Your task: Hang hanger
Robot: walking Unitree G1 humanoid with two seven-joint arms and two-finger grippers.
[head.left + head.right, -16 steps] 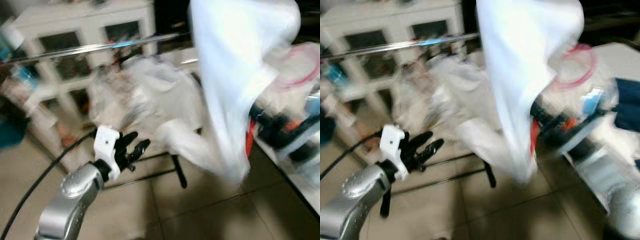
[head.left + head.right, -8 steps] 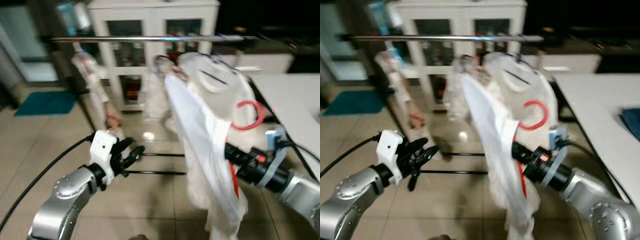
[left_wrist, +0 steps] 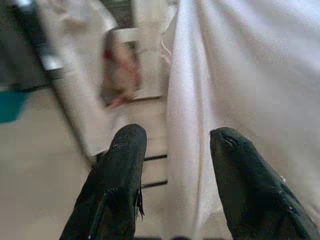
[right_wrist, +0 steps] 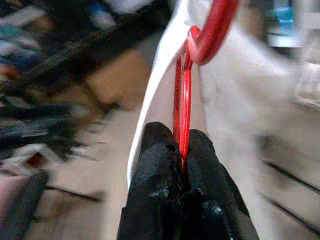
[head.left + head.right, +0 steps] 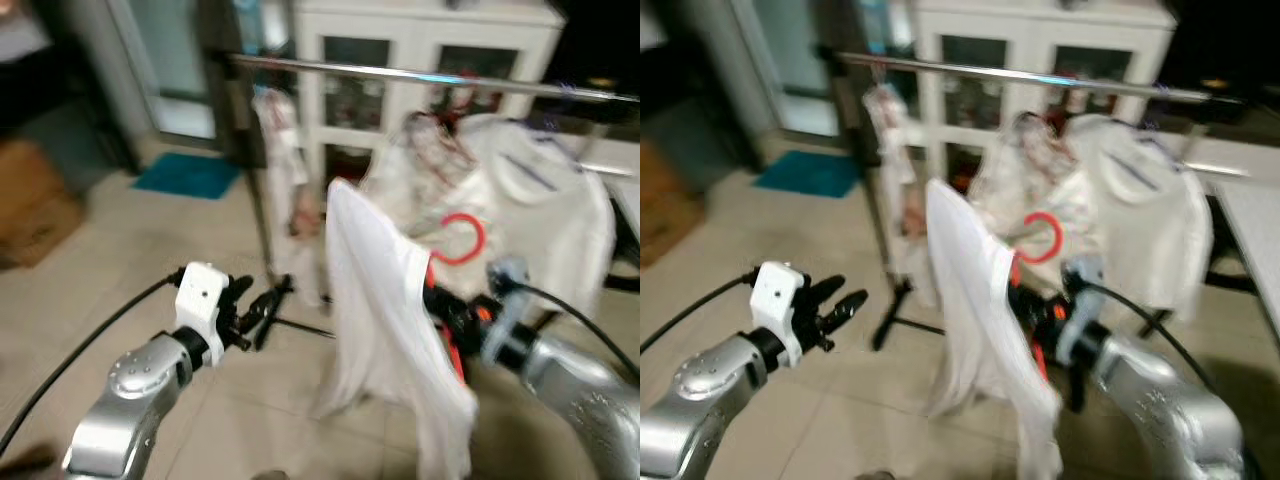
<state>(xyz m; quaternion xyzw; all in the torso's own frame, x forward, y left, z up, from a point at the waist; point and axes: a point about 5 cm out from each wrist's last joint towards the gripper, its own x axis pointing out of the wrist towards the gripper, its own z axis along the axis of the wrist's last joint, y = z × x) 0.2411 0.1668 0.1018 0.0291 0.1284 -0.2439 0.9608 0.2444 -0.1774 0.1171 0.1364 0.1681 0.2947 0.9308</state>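
Observation:
A red hanger (image 5: 461, 238) carries a white garment (image 5: 378, 330) that hangs down in front of me. My right gripper (image 4: 182, 150) is shut on the red hanger (image 4: 184, 102) just below its hook, with the white garment (image 4: 155, 95) draped beside it. Behind and above runs a silver clothes rail (image 5: 420, 77) holding other white clothes (image 5: 520, 200). My left gripper (image 5: 262, 304) is open and empty, low at the left, apart from the garment. In the left wrist view its fingers (image 3: 122, 180) point at the white cloth (image 3: 235, 75).
A white cabinet with glass doors (image 5: 430, 60) stands behind the rail. The rail's black stand (image 5: 262, 240) and its foot (image 5: 275, 310) are on the tiled floor. A teal mat (image 5: 190, 175) lies far left, by a brown box (image 5: 35, 205).
The camera has swung, so the rail and cabinet now sit further right and a box shows at left. My right gripper still holds the hanger with the garment; the left gripper stays open.

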